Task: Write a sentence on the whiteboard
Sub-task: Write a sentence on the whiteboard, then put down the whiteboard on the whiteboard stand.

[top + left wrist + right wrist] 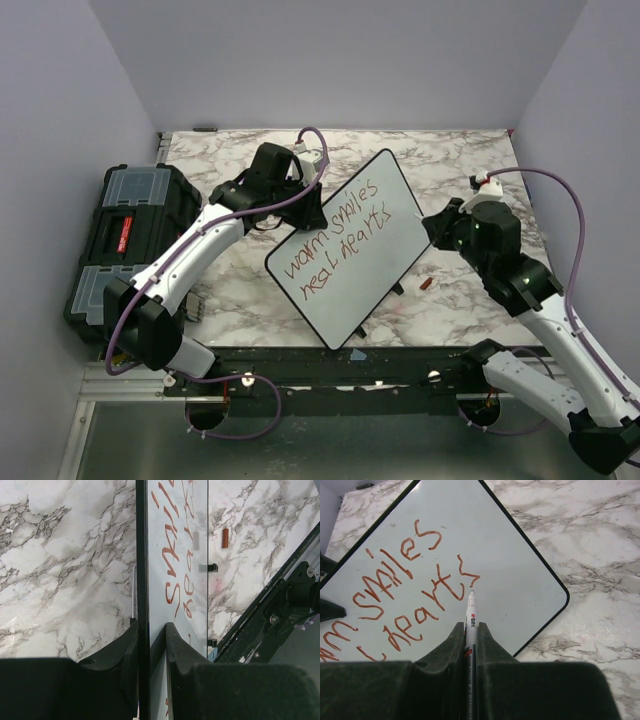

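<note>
With the left gripper point(152, 630) clamped on the rim of the whiteboard point(385, 262) and the right gripper point(470, 628) clamped on a marker point(471, 611) whose tip sits just beside the last letter of the sentence point(405, 580), any sideways drag could smear or streak the red words.

Glossy whiteboard point(350, 250), marble-patterned table point(450, 300)

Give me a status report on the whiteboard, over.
Left claw shut on whiteboard edge. Right claw shut on marker, tip by last letter. Sentence down, two red lines. Small red cylinder lies off board.
</note>
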Tool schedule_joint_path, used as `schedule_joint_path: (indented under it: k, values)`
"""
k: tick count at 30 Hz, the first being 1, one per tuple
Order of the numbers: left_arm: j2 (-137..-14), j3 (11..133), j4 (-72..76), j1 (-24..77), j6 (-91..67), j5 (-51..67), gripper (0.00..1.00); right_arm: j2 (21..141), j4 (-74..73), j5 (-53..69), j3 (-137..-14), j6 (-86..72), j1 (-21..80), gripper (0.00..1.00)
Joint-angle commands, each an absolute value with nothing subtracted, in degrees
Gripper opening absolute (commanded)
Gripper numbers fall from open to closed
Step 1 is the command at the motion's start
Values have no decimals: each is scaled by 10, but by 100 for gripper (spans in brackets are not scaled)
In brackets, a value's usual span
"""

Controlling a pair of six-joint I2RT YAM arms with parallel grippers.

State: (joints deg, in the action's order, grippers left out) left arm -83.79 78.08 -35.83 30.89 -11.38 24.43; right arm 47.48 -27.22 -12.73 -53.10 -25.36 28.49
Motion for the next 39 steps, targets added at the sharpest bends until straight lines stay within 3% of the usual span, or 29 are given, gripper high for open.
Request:
schedule_joint_path:
  k: [1, 18, 39]
  values:
    - [-841, 782, -433, 322, -62, 234, 0, 458, -305, -147, -536, -244, 285, 1]
    - [-831, 728, -420, 321, -90, 217, 0, 413, -327, -138, -519, -243, 285, 0]
    - [-832, 693, -389, 321, -74, 196, 24, 396, -338, -140, -502, -249, 286, 1]
